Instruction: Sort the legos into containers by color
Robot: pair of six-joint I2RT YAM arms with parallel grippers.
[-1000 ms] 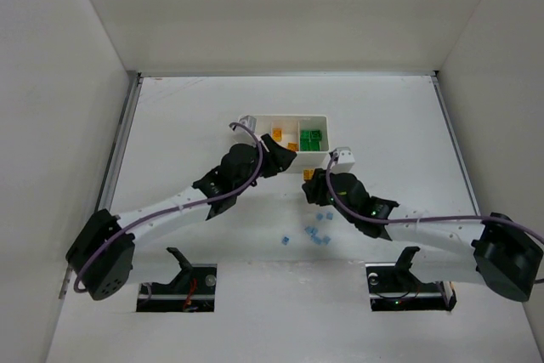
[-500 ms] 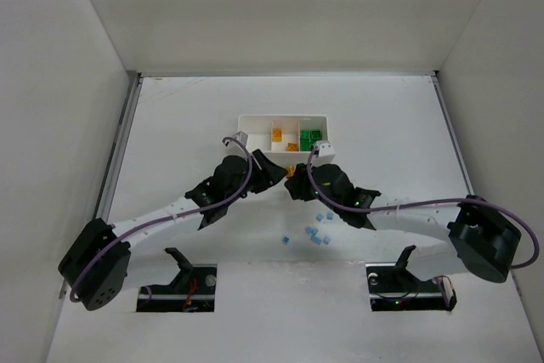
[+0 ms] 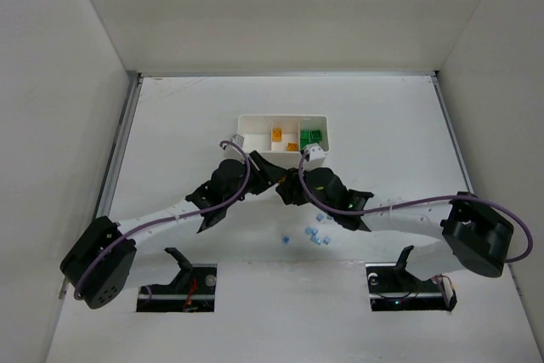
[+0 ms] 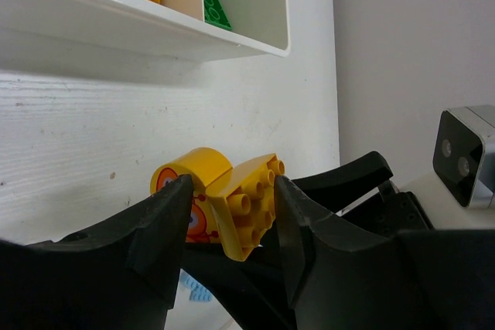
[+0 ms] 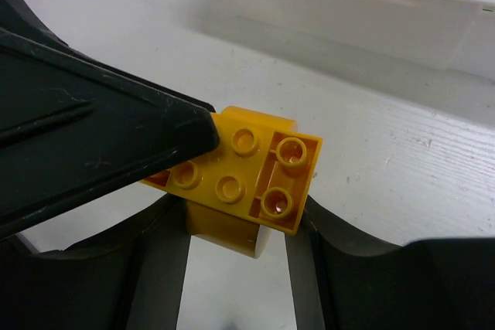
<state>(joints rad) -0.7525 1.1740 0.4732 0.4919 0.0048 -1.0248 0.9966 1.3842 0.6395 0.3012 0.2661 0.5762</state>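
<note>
A yellow-orange lego (image 4: 232,202), a studded plate on a rounded block with a printed eye, sits between both grippers just in front of the white tray (image 3: 255,121). My left gripper (image 4: 232,191) is open around its sides. My right gripper (image 5: 236,222) is shut on it from the other direction, and the lego (image 5: 247,171) shows there with a left finger (image 5: 100,137) over it. In the top view the two grippers (image 3: 276,174) (image 3: 291,186) meet tip to tip and hide the lego. The tray holds orange legos (image 3: 276,134) in the middle compartment and green ones (image 3: 311,137) in the right.
Several small light blue legos (image 3: 316,234) lie on the table near the right arm, toward the front edge. The tray's front wall (image 5: 348,5) stands close ahead of both grippers. White walls enclose the table on three sides.
The left gripper has drawn back from the tray and the right gripper has moved left. The two now meet on the yellow-orange lego.
</note>
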